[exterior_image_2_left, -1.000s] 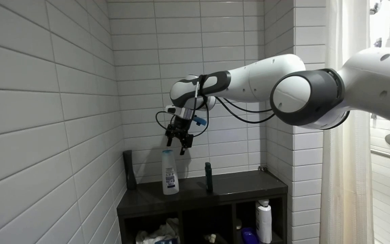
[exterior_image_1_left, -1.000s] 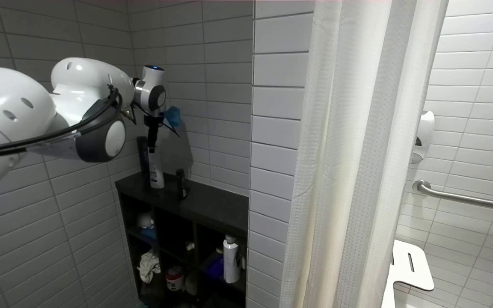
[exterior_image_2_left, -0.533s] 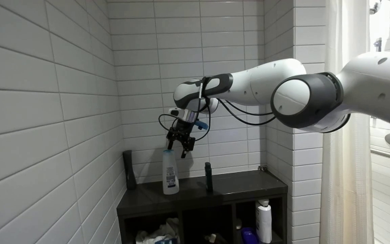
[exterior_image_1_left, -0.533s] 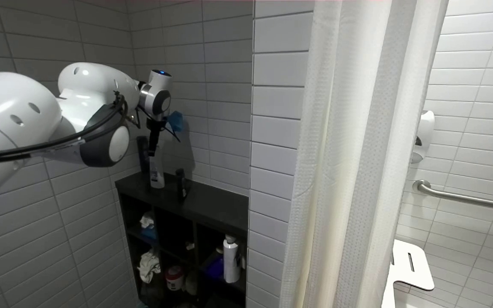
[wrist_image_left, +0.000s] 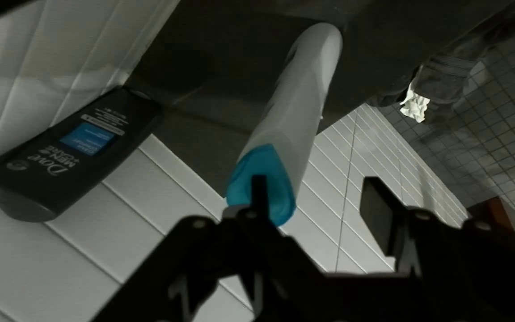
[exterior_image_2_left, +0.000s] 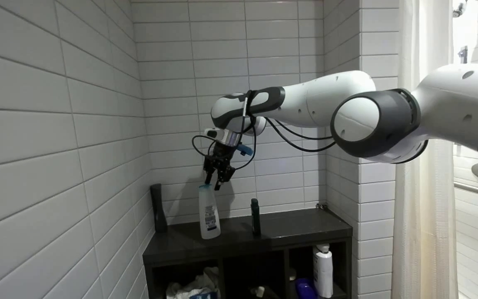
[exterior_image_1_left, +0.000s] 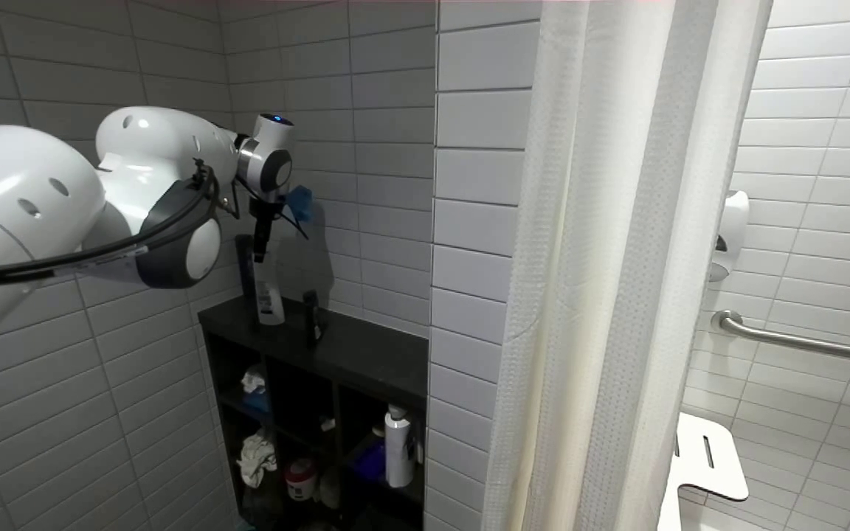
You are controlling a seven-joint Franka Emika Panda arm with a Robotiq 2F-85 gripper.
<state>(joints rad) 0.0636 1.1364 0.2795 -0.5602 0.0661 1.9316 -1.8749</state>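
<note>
My gripper (exterior_image_2_left: 213,185) hangs over a white bottle with a blue cap, its fingers pointing down; it also shows in the wrist view (wrist_image_left: 315,201). The jaws are partly open with nothing between them. The bottle (exterior_image_2_left: 209,214) stands on a dark shelf top and leans slightly, its top to the left. One finger overlaps the blue cap (wrist_image_left: 280,188) in the wrist view and seems to touch it; the other finger is off to the side. A dark Dove bottle (wrist_image_left: 74,147) stands beside it by the wall. A small dark green bottle (exterior_image_2_left: 255,216) stands to its right.
The dark shelf unit (exterior_image_2_left: 297,224) sits in a tiled corner. Its cubbies hold a white bottle (exterior_image_2_left: 324,272), a purple item (exterior_image_2_left: 305,288) and crumpled cloth (exterior_image_2_left: 201,282). A pale curtain (exterior_image_1_left: 617,258) hangs beside the tiled pillar (exterior_image_1_left: 473,295). Cables loop along the arm.
My gripper first came down and right, then moved slightly up and left. The gap between its fingers has narrowed. The white bottle has tilted a little, its top leftward.
</note>
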